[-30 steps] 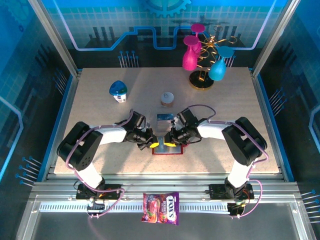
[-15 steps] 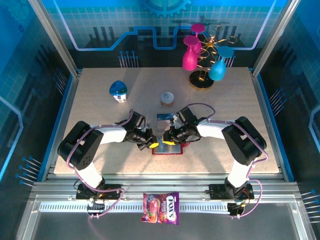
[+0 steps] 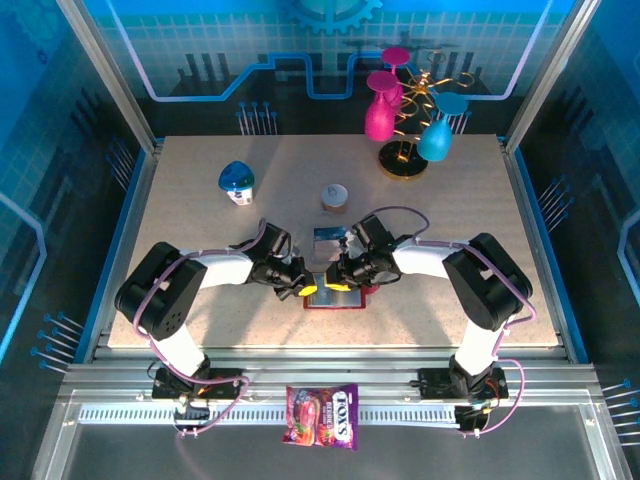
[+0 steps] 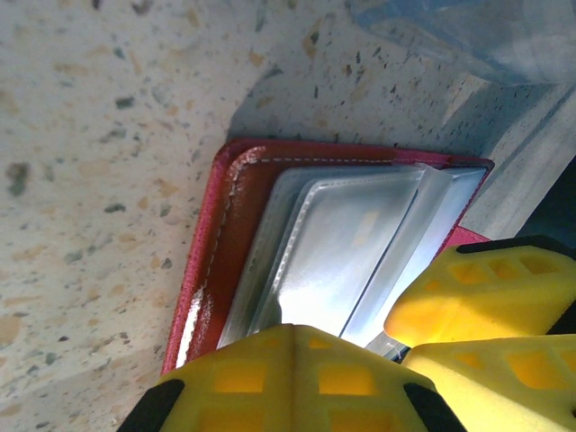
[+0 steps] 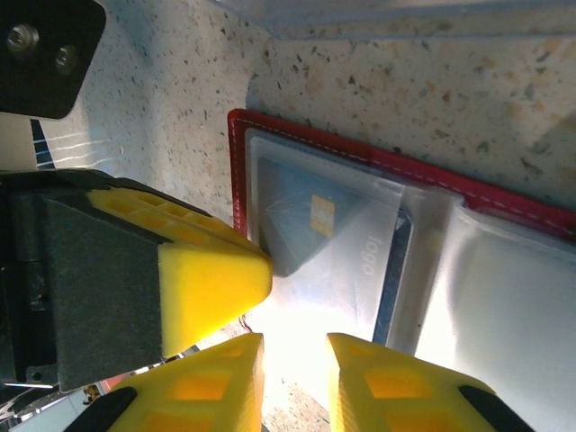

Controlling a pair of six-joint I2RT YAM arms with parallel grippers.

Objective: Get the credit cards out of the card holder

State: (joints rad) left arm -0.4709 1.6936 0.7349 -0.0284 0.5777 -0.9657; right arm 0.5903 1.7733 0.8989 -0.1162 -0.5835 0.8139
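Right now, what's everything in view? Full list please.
card holder: 1, red, open flat, near centre of table
card in sleeve: 1, blue, inside holder's clear pocket
clear plastic box: 1, blue-white, on table just behind holder
small jar: 1, tan, table centre
egg-shaped container: 1, blue-white, left rear
goblets: count unclear, pink and teal, on gold stand, right rear
candy packet: 1, multicoloured, on rail before table
table: 1, speckled beige
left fingers: yellow, shut, on holder
right fingers: yellow, slightly apart, over sleeve
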